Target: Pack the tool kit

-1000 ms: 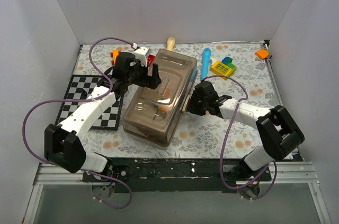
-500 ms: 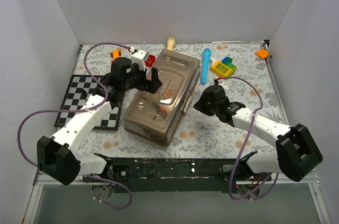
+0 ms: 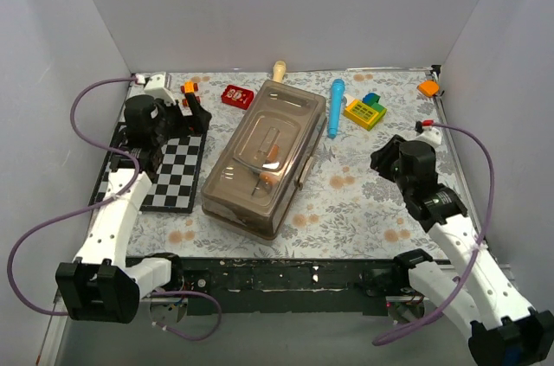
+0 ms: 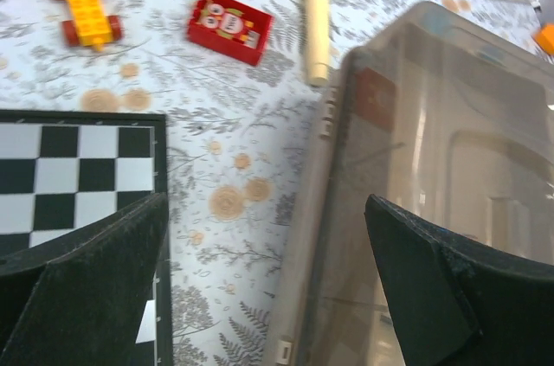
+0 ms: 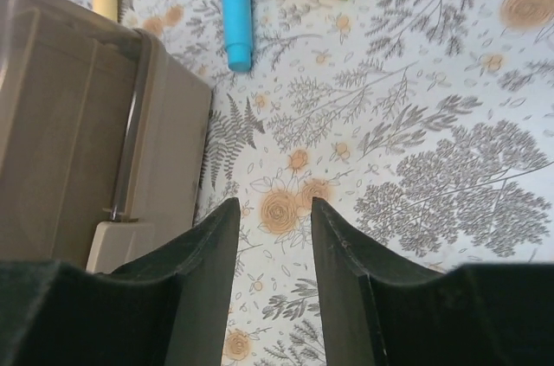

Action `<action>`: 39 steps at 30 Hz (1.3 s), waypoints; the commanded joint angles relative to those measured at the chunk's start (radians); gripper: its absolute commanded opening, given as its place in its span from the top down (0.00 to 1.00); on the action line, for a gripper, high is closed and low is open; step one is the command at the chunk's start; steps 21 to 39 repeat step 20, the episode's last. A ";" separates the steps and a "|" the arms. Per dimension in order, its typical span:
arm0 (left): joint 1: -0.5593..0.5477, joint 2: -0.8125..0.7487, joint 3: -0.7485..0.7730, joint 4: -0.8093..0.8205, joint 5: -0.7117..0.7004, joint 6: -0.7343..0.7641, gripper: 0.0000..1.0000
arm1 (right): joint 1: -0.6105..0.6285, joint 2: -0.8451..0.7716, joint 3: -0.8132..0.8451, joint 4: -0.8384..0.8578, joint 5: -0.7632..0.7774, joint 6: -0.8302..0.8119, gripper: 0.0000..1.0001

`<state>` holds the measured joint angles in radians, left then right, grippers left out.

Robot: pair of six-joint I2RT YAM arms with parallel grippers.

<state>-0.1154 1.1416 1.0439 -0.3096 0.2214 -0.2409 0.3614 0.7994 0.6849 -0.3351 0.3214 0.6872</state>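
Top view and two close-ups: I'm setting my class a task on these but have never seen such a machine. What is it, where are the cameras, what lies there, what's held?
Two robot arms are bolted at the table's near edge. The wide picture looks down from above; each close-up comes from a camera on a wrist, its own fingers showing. The closed toolbox lies mid-table; around it a chessboard, a blue tool, a red block, a yellow block. The left gripper and right gripper are open, holding nothing.
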 commanded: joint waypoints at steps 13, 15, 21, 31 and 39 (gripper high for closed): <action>0.075 -0.223 -0.100 0.073 -0.171 -0.040 0.02 | -0.007 -0.180 0.165 -0.153 0.097 -0.238 0.52; 0.076 -0.229 -0.108 0.084 -0.148 -0.035 0.02 | -0.007 -0.181 0.160 -0.157 0.096 -0.236 0.52; 0.074 -0.232 -0.110 0.092 -0.128 -0.028 0.02 | -0.007 -0.192 0.162 -0.157 0.097 -0.236 0.52; 0.074 -0.232 -0.110 0.092 -0.128 -0.028 0.02 | -0.007 -0.192 0.162 -0.157 0.097 -0.236 0.52; 0.074 -0.232 -0.110 0.092 -0.128 -0.028 0.02 | -0.007 -0.192 0.162 -0.157 0.097 -0.236 0.52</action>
